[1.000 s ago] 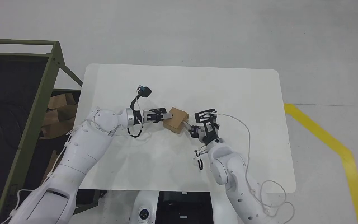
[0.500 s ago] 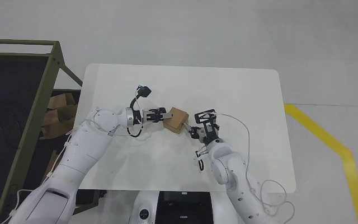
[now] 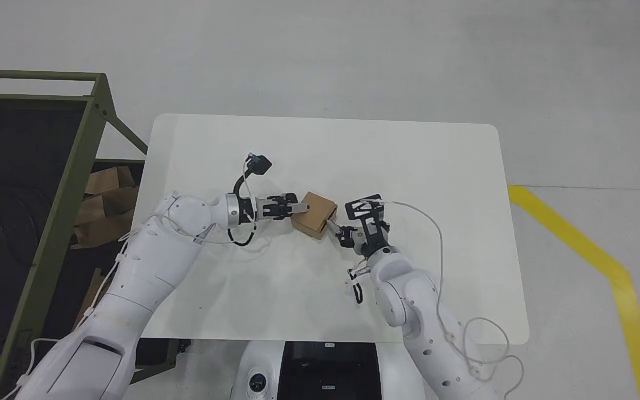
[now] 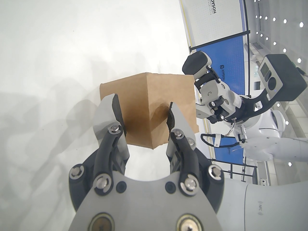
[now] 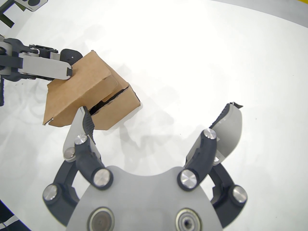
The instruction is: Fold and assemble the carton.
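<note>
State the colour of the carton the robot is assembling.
Plain brown cardboard. The carton shows best in the right wrist view.

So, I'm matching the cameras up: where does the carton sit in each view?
Top view: carton near the picture's middle, between left gripper and right gripper.
Left wrist view: carton clamped in the left gripper.
Right wrist view: carton beside one finger of the open right gripper.
Shared landmark: the left gripper clamped on it.
</note>
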{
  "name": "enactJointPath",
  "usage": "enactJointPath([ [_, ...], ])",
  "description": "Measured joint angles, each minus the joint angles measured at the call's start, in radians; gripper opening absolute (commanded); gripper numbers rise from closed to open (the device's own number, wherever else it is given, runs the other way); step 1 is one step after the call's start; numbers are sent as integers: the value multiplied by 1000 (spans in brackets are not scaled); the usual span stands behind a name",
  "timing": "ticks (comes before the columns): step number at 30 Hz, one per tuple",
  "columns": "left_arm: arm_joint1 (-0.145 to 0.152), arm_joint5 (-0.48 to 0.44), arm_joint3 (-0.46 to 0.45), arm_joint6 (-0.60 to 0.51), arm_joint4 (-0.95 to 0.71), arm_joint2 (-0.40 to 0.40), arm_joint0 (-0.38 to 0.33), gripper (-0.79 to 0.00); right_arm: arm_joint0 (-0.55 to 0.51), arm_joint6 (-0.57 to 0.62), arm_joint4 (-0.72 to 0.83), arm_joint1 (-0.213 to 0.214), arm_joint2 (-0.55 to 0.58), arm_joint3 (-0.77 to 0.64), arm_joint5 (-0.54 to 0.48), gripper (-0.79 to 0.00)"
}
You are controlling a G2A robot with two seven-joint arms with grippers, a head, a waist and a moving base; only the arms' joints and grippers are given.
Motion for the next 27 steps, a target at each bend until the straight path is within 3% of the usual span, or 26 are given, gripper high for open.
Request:
enactJointPath([
  [27, 1, 2, 7, -1, 5, 7, 0, -406, 5, 1, 2, -1, -4, 14, 2, 0],
])
